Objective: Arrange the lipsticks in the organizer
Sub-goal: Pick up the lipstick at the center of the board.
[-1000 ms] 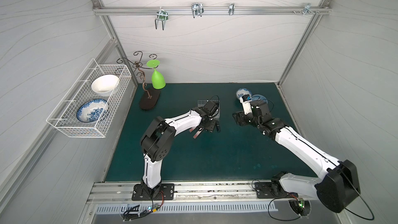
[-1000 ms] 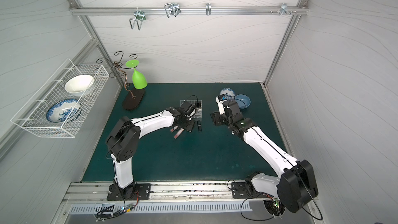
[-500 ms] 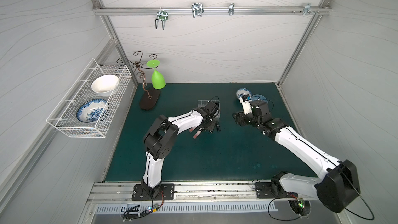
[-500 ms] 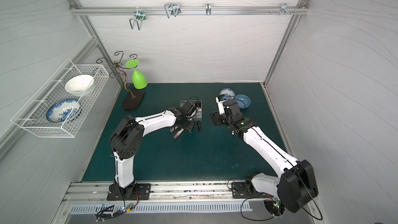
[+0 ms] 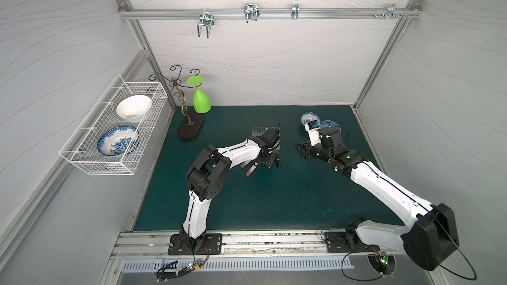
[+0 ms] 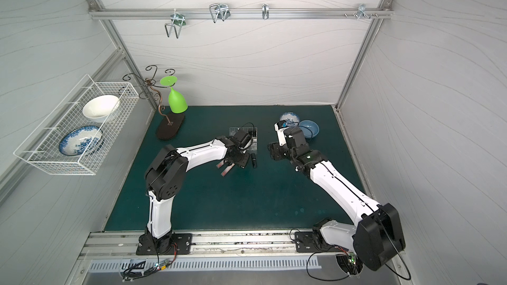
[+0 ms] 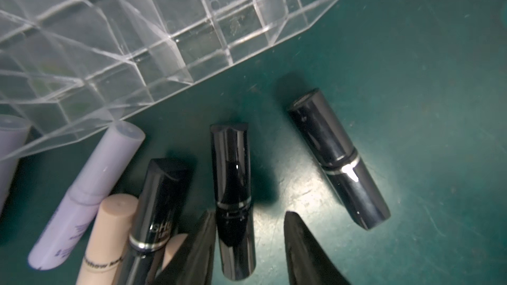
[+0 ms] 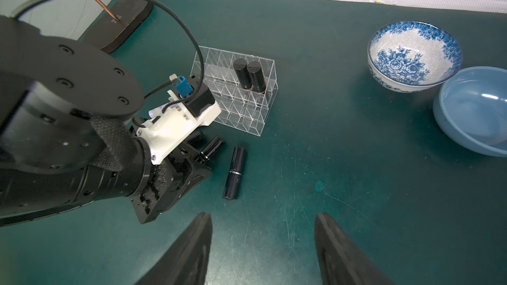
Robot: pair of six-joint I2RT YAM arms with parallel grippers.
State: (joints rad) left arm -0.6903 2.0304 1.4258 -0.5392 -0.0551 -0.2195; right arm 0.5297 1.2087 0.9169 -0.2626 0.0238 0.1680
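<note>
Toward the back of the counter [image 7: 411,78], just beside the organizer [image 7: 164,23], the left gripper [image 7: 249,215] straddles a lying black lipstick [image 7: 233,174] with jaws spread, so an off-centre squeeze may roll it or snag the neighbouring tube [image 7: 160,201].

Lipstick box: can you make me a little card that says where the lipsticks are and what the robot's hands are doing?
organizer: clear, on the green mat
inside it: two black lipsticks, standing upright
beside it: lilac lipstick, pale pink lipstick, outer black lipstick, lying down
left fingers: open, either side of the middle black lipstick
right fingers: open, holding nothing
nearby: flowered bowl, blue bowl
</note>
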